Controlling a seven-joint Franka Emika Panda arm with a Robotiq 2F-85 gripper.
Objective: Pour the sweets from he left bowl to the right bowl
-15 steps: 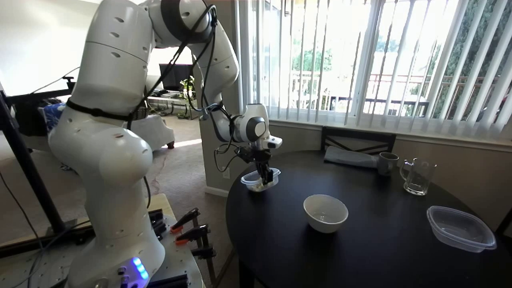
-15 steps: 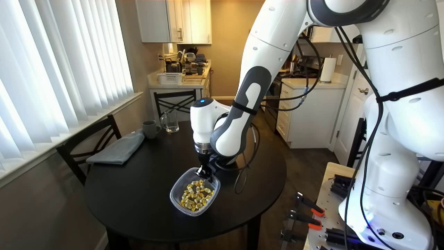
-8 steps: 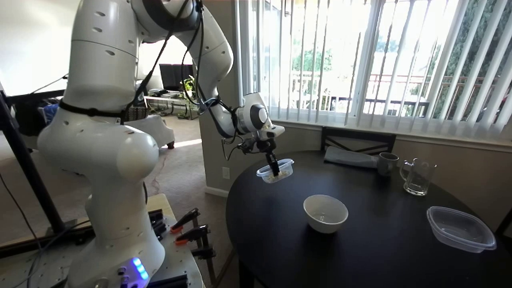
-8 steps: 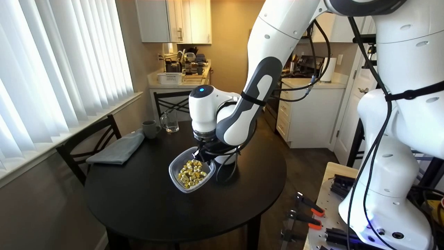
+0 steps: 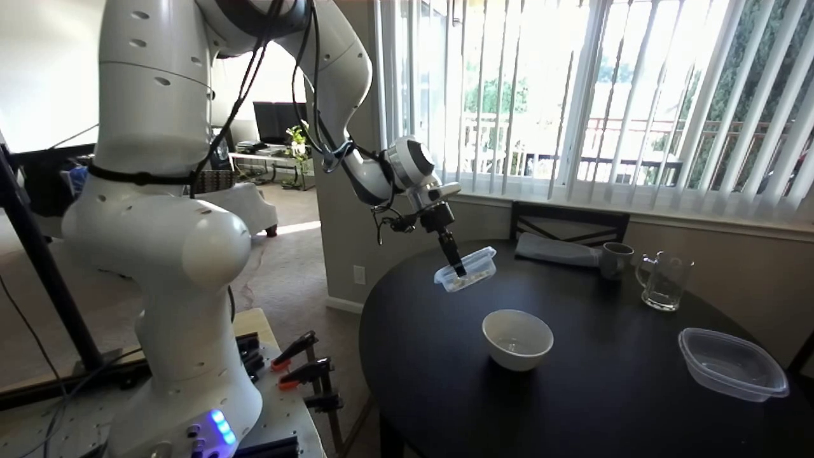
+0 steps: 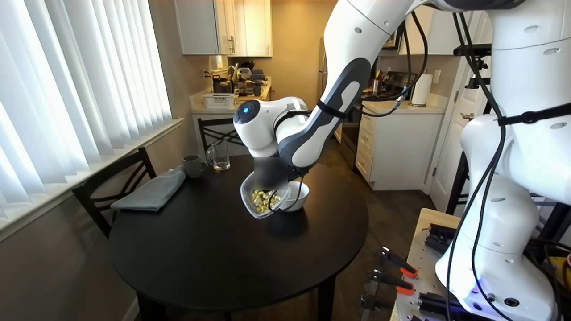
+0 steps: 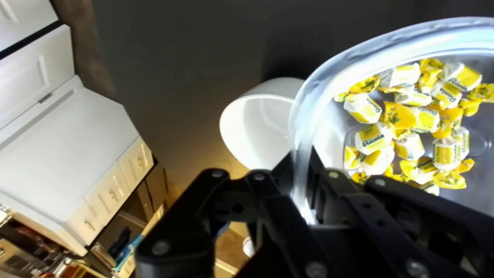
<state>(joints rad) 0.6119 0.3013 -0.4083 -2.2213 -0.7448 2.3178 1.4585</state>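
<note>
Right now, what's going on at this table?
The robot's fingers are closed on the wall of a clear plastic container, held tilted, with yellow-and-white wrapped sweets inside. A white bowl stands on the dark table; no sweets show in the visible part of it, so the pour seems not yet begun. Tipping them into that bowl likely comes next.

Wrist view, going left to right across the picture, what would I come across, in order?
White counter, white bowl, yellow-and-white wrapped sweets inside the clear container.
</note>
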